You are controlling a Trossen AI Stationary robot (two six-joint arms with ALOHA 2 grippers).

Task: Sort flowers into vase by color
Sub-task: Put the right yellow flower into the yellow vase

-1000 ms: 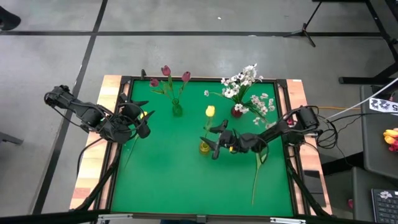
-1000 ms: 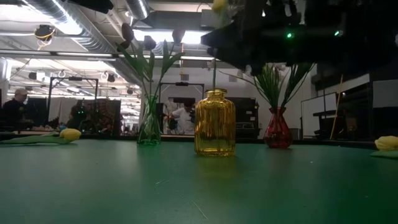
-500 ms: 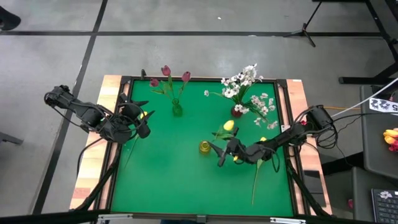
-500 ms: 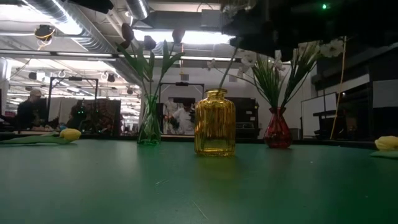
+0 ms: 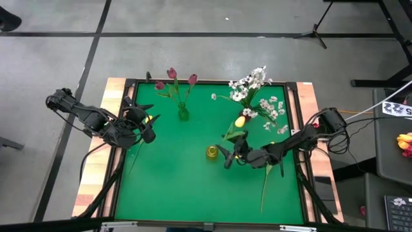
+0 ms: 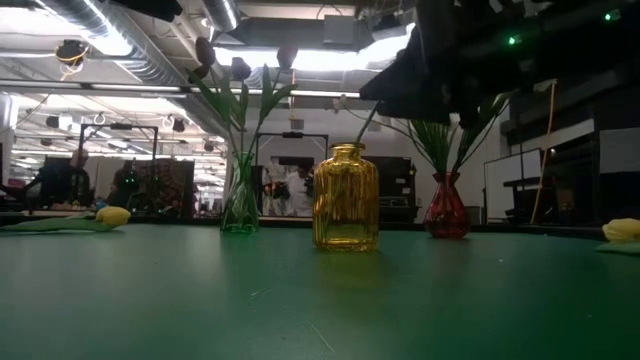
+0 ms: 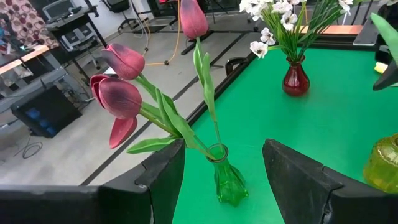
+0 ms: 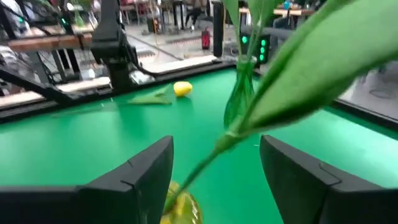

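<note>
A yellow tulip (image 5: 239,121) stands with the lower end of its stem in the yellow glass vase (image 5: 212,153) and leans on the vase mouth, tilted toward the table's right and far side. Its stem (image 8: 205,163) runs between the open fingers of my right gripper (image 8: 217,180), with green table showing on both sides of it. That gripper (image 5: 225,156) hovers just right of the vase. My left gripper (image 5: 149,127) waits open at the table's left edge. Maroon tulips fill the green vase (image 7: 229,183). White sprays fill the red vase (image 6: 447,205).
One yellow tulip (image 6: 113,215) lies on the mat at the left edge under my left arm. Another (image 6: 622,229) lies at the right, its long stem (image 5: 264,183) pointing toward the near edge. The mat's near edge is bare. A raised frame rims the table.
The yellow tulip has tipped: its head swung from above the yellow vase toward the right and far side, near the red vase, while its stem end stayed in the vase. My right gripper drew a little toward the table's near right.
</note>
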